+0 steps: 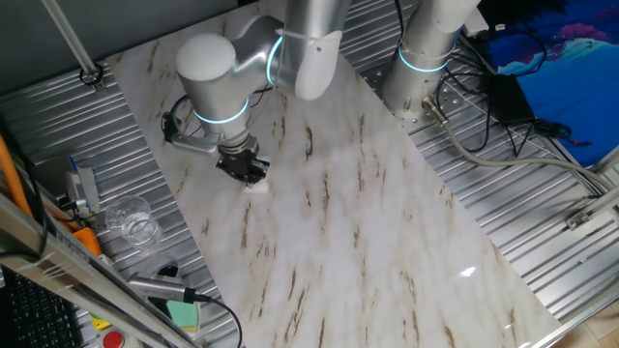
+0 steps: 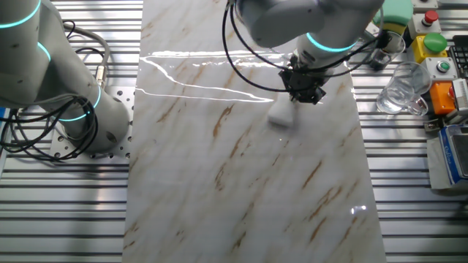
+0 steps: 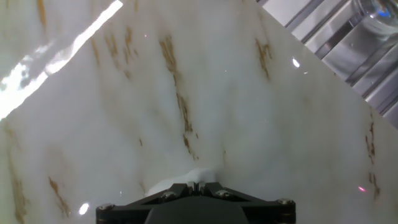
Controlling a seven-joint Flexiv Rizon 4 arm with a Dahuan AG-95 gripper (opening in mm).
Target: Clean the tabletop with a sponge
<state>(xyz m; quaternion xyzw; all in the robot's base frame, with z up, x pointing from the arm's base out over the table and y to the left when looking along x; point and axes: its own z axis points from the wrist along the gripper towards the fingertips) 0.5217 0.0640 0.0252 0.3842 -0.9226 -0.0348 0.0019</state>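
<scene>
You're mid-wipe: the gripper (image 2: 302,92), jaws clamped on the sponge (image 2: 281,113), presses it near the tabletop's (image 2: 241,183) glass-side edge; next sweep it across the unwiped marble.

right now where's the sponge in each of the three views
One fixed view: the sponge is left of centre on the tabletop, peeking out under the end effector.
The other fixed view: right of centre in the upper half, a white block below the end effector.
Hand view: only a white sliver at the bottom edge, above the black end effector body.
Shared landmark: the clear glass off the slab.
</scene>
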